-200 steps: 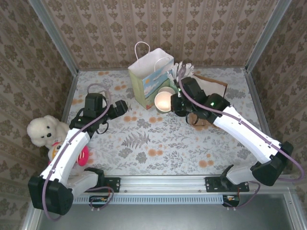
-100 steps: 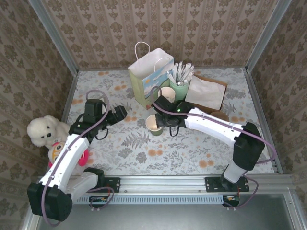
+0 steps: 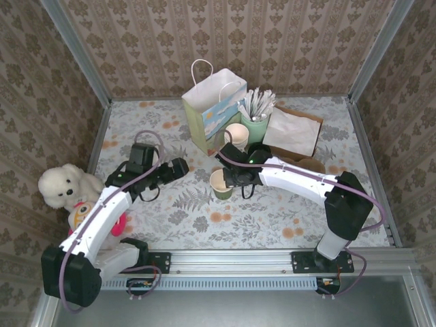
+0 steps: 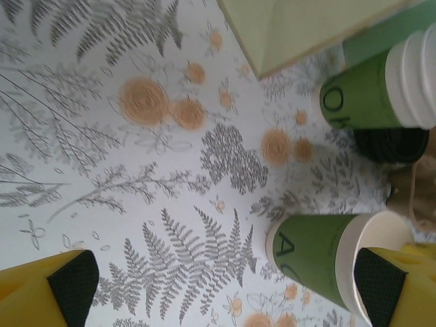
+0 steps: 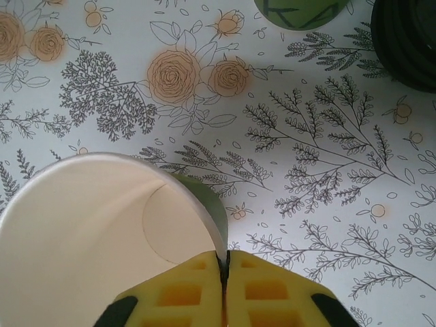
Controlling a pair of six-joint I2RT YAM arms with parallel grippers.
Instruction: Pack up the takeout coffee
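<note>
Top camera: my right claw (image 3: 230, 180) is pinched on the rim of a lidless dark-green paper cup with a cream lining (image 3: 219, 182). The cup stands on the floral tablecloth (image 3: 286, 225), in front of the white-and-green paper gift bag (image 3: 211, 102). My left claw (image 3: 182, 165) hovers near the cup, on its left, holding nothing.

Left wrist camera: the left claw is spread wide, and the lidless cup stands ahead, close to one pad. Beyond it is the stack of lidless green cups (image 4: 381, 88). Just beside the stack is a round black ribbed pile of loose cup lids, with no cup under it.

Right wrist camera: the yellow fingers (image 5: 272, 293) are clamped with the cup wall between them. The black lids sit apart at the upper corner.

As I judge it, packing has not started, because the cup I have in hand still needs a lid. Next I should release it and reach to the pile of black lids. I should take a lid from it for this cup and carry the cup upright into the bag.
</note>
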